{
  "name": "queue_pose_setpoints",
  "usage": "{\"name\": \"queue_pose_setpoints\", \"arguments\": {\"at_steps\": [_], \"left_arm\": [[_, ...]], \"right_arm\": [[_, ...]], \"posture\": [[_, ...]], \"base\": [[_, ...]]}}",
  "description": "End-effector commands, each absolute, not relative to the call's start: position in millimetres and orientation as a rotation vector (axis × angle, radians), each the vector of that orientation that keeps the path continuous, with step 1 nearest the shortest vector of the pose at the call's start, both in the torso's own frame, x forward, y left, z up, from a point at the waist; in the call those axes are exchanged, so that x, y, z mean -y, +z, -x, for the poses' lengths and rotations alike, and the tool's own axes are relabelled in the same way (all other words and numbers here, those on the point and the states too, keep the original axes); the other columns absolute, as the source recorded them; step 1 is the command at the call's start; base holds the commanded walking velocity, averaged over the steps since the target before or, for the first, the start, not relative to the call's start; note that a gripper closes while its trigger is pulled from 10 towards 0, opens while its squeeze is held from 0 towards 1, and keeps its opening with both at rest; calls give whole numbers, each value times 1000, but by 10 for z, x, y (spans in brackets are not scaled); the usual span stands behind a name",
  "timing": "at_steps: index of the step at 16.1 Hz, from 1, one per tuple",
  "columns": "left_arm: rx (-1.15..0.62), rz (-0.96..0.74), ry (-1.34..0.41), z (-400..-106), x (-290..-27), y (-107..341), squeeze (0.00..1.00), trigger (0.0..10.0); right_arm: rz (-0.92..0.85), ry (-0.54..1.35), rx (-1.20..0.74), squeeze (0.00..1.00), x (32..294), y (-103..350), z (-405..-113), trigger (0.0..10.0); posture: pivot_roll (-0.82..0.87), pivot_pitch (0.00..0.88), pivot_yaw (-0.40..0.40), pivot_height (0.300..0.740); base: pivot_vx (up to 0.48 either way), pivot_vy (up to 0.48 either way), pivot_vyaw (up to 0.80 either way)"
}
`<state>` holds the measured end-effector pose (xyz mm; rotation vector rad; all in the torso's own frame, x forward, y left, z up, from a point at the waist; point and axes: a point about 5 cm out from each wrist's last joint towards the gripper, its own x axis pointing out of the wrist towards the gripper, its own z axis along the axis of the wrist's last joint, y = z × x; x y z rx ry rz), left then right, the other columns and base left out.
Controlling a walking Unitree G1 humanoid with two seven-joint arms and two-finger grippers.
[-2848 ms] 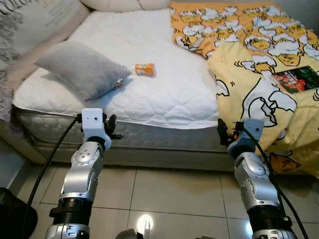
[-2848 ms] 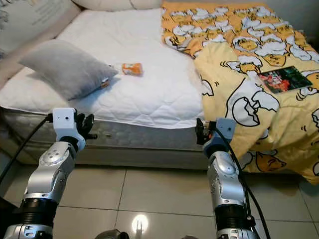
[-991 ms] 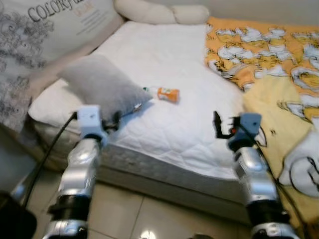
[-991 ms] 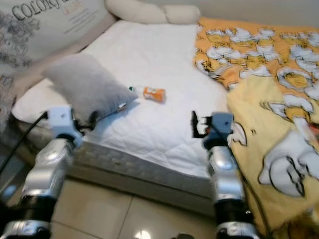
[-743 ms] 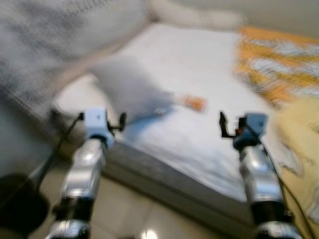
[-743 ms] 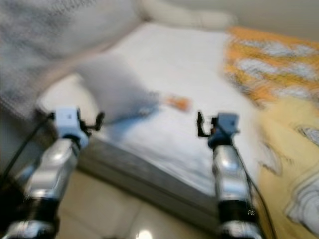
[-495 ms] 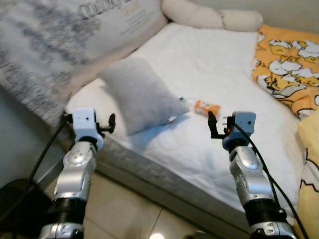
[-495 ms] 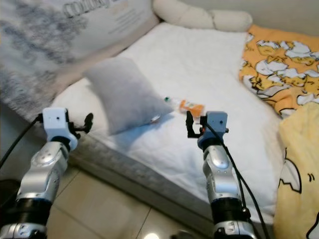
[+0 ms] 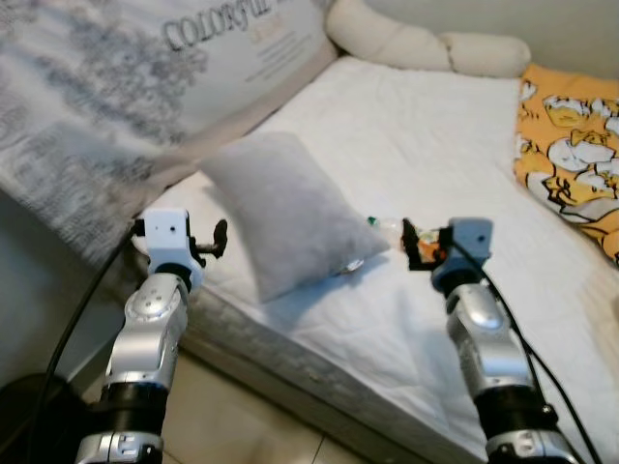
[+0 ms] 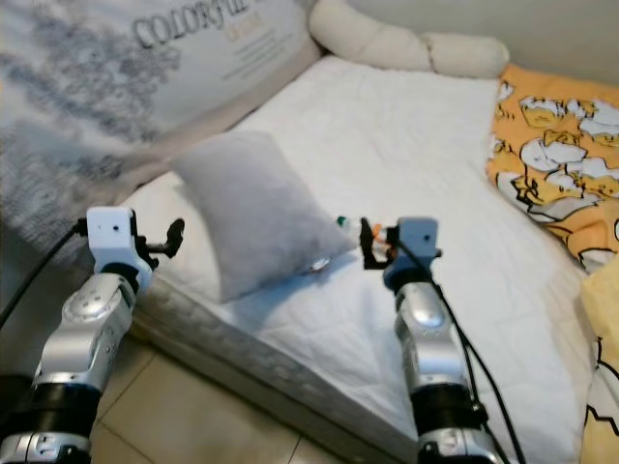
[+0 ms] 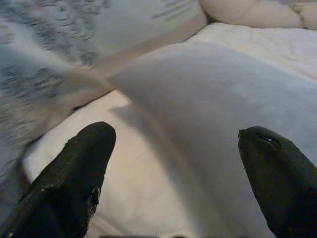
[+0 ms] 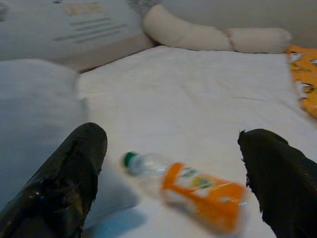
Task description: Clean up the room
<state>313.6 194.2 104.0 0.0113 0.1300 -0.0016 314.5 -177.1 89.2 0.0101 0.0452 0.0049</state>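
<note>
The right gripper (image 12: 171, 173) hangs over the white mattress (image 9: 455, 145), its two black fingers (image 12: 64, 173) spread wide with nothing between them. Just ahead of those fingers lies the plastic bottle (image 12: 185, 186), flat on its side on the mattress, green cap pointing toward the grey pillow (image 9: 285, 208) and the orange label facing up. In the head views the bottle (image 10: 353, 227) is mostly hidden behind the right gripper (image 9: 418, 246), only its cap end peeking out beside the pillow's corner. The bottle touches neither finger.

Over on the other side, the left gripper (image 11: 173, 168) is also spread wide and empty, held at the near edge of the mattress and aimed at the pillow. The pillow lies tilted across the mattress near that edge, its lower corner close to the bottle.

Beyond the bottle the mattress runs flat and bare up to the cream bolster (image 9: 426, 48) at the head of the bed. A printed quilt (image 9: 145, 87) rises along the left side, and a yellow duck blanket (image 9: 571, 135) covers the far right.
</note>
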Motion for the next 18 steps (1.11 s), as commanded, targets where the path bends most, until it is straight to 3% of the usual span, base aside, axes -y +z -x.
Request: {"name": "queue_pose_setpoints", "arguments": {"at_steps": [1,7,8,9,10,11,12,13,14,18], "left_arm": [[-129,-17,-24,-3150,-1868,1052,1000,10000],[-155,-79,-83,-3117,-1861,1026,1000,10000],[-156,-121,-186,-3092,-1795,1036,1000,10000],[-161,-159,-273,-3064,-1741,1038,1000,10000],[-170,-189,-344,-3037,-1707,1035,988,10000],[-191,-214,-396,-3016,-1697,1023,941,10000],[-218,-256,-464,-2990,-1689,1007,608,10000],[-225,-264,-488,-2982,-1681,1002,494,10000],[-254,-278,-566,-2940,-1641,1010,0,10000],[-292,-321,-732,-2813,-1534,1042,0,10000]], "right_arm": [[3,-20,-57,1000,1867,905,-3166,10000],[204,4,-169,1000,2044,850,-3259,10000],[262,53,-226,1000,2060,812,-3292,10000],[299,93,-264,800,2071,793,-3316,10000],[341,123,-293,118,2084,790,-3352,10000],[380,162,-331,0,2089,779,-3385,10000],[444,207,-404,0,2117,744,-3422,10000],[455,221,-434,0,2127,724,-3429,10000],[475,227,-502,0,2164,712,-3471,10000],[638,158,-560,0,2359,790,-3531,10000]], "posture": [[33,0,47,740],[36,0,50,740],[39,0,50,740],[40,0,51,740],[40,0,54,740],[41,0,55,740],[43,0,58,740],[43,0,58,740],[54,0,61,740],[116,0,42,740]], "base": [[368,0,0],[117,0,0],[0,0,0],[0,0,0],[0,0,0],[0,0,0],[0,0,0],[0,0,0],[0,0,0],[0,0,0]]}}
